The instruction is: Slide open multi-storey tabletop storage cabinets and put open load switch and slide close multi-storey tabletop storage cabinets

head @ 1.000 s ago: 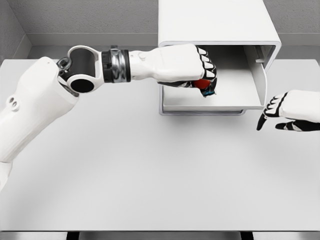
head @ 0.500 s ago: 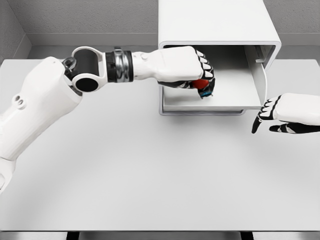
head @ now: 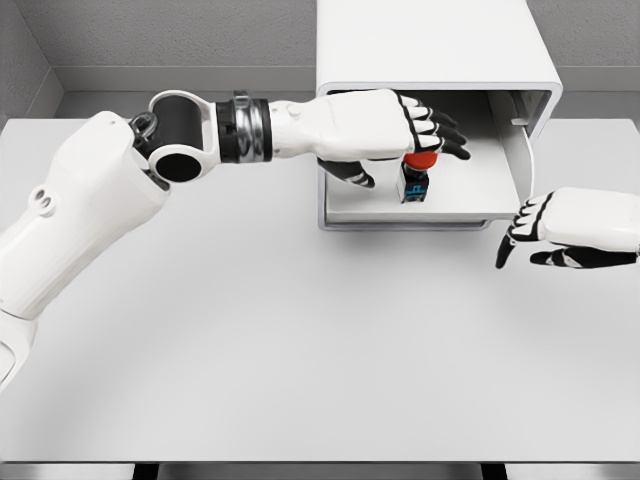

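Hovering with its fingers spread and holding nothing, the left robot hand (head: 385, 125) reaches over the pulled-out white drawer (head: 470, 205) of the white multi-storey storage cabinet (head: 435, 45), while the small load switch with a red round cap and dark body (head: 415, 178) stands upright on the drawer floor just below its fingertips. The right robot hand (head: 565, 225) waits to the right of the drawer's front panel, above the pale grey desk (head: 300, 350), its forefinger pointing down and the other fingers loosely curled around nothing. Trouble from here would most likely come from the left robot hand itself: drawn back low, its dark fingers (head: 440, 125), which sit right above the red cap, could clip the switch and tip it or drag it toward the drawer's near edge. A quick shove to close the drawer might also topple the tall, narrow-based part, and a switch knocked over or standing proud could jam under the cabinet's upper shell. Closing before the left arm is clear would trap it. A bluish patch shows on the switch's dark body, too small to read; no other writing or brand is visible.
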Controlling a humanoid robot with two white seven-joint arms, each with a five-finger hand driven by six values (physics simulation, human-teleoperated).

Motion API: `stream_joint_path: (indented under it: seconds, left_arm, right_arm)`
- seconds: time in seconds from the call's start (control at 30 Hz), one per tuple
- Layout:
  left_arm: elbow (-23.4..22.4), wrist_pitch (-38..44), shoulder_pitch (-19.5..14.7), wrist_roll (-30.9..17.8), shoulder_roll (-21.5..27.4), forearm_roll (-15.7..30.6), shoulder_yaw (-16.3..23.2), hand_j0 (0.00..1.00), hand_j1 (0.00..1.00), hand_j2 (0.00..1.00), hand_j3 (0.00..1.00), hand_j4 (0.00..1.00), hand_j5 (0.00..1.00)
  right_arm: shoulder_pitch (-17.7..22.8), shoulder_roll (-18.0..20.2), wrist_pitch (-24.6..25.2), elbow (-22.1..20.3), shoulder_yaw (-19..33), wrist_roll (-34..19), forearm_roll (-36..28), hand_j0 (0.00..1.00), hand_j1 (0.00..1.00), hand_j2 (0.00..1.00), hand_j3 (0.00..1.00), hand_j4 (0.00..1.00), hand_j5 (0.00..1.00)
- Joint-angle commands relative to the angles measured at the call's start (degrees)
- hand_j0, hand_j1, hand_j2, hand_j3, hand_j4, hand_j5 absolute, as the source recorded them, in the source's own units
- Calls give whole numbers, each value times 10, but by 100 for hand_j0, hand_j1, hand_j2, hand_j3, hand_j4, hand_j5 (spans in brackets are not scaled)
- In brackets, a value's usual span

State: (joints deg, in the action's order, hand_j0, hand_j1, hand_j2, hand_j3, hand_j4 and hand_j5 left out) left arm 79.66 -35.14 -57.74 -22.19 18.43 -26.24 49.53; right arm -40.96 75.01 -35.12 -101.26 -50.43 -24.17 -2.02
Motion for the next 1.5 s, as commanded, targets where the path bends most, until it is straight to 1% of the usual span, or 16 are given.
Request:
stream_joint_path:
  seconds: [0.0,0.17,0.23,0.27,0.43,0.5,0.67,0.77,0.83,0.9,0.93,1.07,1.13,1.2,1.37,1.47]
  left_arm:
    - [22,1,0,1,4,6,-1,100,100,100,100,100,100]
    - [31,1,0,1,2,4,-1,100,100,100,100,100,100]
    - [30,1,-2,1,2,2,0,90,90,90,90,90,90]
    - [30,1,-2,1,2,2,0,89,89,89,89,89,89]
    - [38,1,0,1,1,4,1,89,89,89,89,89,89]
    - [50,1,1,1,1,4,1,89,89,89,89,89,89]
    - [88,1,4,2,6,5,2,89,89,89,89,89,89]
    - [147,1,13,2,42,9,-2,89,89,89,89,89,89]
    - [182,1,20,1,69,32,-3,89,89,89,89,89,89]
    - [210,1,35,1,100,50,-19,89,89,89,89,89,89]
    - [232,1,49,0,124,65,-43,89,89,89,89,89,89]
    - [235,1,72,0,202,125,-97,90,90,90,90,90,90]
    - [235,1,89,0,224,132,-118,91,91,91,91,91,91]
    - [233,1,93,0,238,138,-120,92,92,92,92,92,92]
    - [224,1,122,1,282,142,-121,93,93,93,93,93,93]
    - [180,1,137,1,305,161,-131,93,93,93,93,93,93]
  right_arm:
    - [-1,-10,1,0,-7,0,-2,56,56,56,56,56,56]
    - [0,-24,1,0,-7,-3,-1,56,56,56,56,56,56]
    - [1,-29,1,0,-7,-1,11,56,56,56,56,56,56]
    - [1,-33,1,0,-7,-1,11,56,56,56,56,56,56]
    - [0,-53,1,1,-7,-3,24,56,56,56,56,56,56]
    - [-1,-65,1,1,-7,-3,28,55,55,55,55,55,55]
    - [-2,-71,1,1,-7,-3,29,54,54,54,54,54,54]
    - [0,-60,1,1,-7,-4,30,54,54,54,54,54,54]
    - [4,-67,1,1,-10,-3,53,54,54,54,54,54,54]
    - [4,-64,1,1,-23,-5,58,54,54,54,54,54,54]
    - [4,-64,1,1,-26,-4,64,54,54,54,54,54,54]
    - [4,-68,1,1,-26,-4,66,54,54,54,54,54,54]
    - [4,-80,1,1,-26,-5,66,54,54,54,54,54,54]
    - [2,-97,1,1,-25,-6,73,54,54,54,54,54,54]
    - [-1,-124,1,2,-21,-6,90,54,54,54,54,54,54]
    - [-1,-127,1,3,-19,-6,94,54,54,54,54,54,54]
